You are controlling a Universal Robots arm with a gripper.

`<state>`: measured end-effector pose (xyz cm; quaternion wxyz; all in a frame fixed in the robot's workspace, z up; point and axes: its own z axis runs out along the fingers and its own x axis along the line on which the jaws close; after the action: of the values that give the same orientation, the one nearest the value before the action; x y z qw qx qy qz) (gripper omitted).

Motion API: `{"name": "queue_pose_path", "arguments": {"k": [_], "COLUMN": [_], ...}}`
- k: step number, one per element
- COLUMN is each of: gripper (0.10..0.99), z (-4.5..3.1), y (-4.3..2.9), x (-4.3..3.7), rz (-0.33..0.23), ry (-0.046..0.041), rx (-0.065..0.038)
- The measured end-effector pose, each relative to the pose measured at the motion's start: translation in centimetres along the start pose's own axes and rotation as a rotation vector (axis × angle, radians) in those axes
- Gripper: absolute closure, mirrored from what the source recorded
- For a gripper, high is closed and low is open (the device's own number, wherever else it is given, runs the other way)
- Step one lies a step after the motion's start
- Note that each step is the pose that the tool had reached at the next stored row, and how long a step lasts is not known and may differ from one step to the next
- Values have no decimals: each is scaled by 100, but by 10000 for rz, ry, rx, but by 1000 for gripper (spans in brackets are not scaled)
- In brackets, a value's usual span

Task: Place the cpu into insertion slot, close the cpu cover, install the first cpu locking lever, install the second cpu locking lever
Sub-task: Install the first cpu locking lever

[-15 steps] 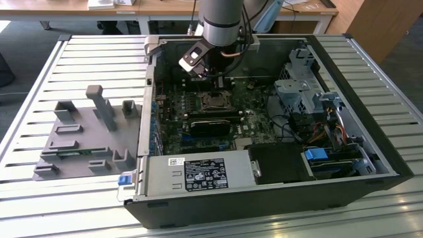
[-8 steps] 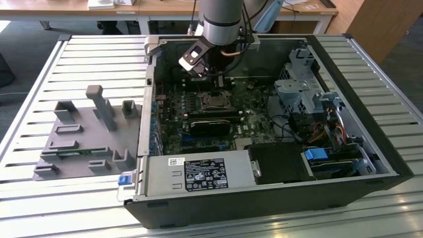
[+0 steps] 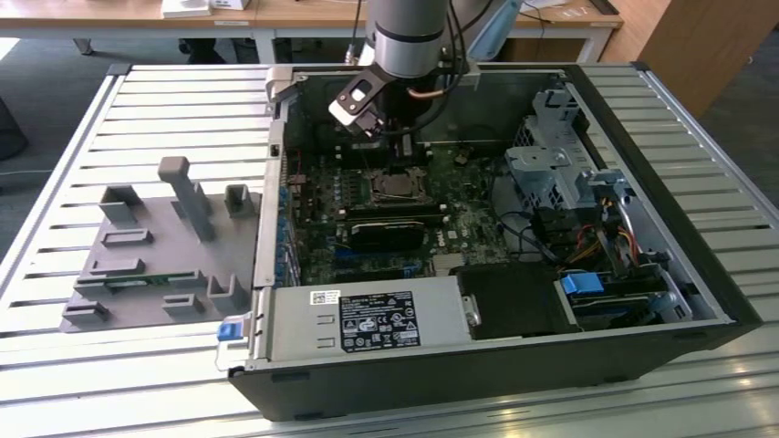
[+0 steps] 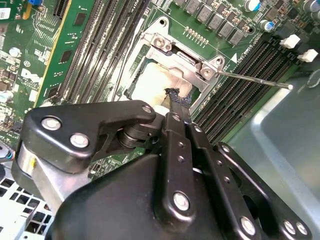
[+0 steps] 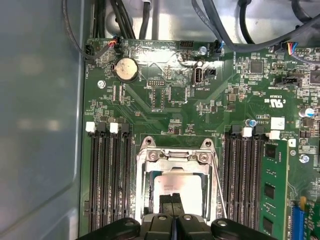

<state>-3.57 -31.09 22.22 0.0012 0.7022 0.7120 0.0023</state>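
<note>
Inside the open computer case, the cpu (image 5: 170,184) lies flat in the socket (image 3: 392,185) on the green motherboard, its pale top also showing in the second wrist view (image 4: 155,82). The silver cpu cover (image 5: 172,157) frames it with its window, and its hinged end (image 4: 186,60) carries two screws. My gripper (image 5: 172,200) hangs straight above the cpu with its black fingers (image 4: 175,107) pressed together and nothing between them. In the exterior view the gripper (image 3: 408,151) sits just behind the socket. A thin locking lever (image 4: 250,80) sticks out at an angle beside the socket (image 5: 216,175).
Memory slots (image 5: 107,175) flank the socket on both sides. A black card (image 3: 387,233) lies in front of it, a power supply (image 3: 365,319) nearer the front, and a drive cage (image 3: 554,169) with cables toward the exterior view's right. A grey fixture (image 3: 159,246) rests on the slatted table.
</note>
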Motion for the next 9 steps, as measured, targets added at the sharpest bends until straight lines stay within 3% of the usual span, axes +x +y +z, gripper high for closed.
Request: {"name": "queue_pose_path", "arguments": {"k": [9], "gripper": [969], "z": [-142], "y": [1], "x": [0], "rz": [0], "ry": [0], "rx": [0]}}
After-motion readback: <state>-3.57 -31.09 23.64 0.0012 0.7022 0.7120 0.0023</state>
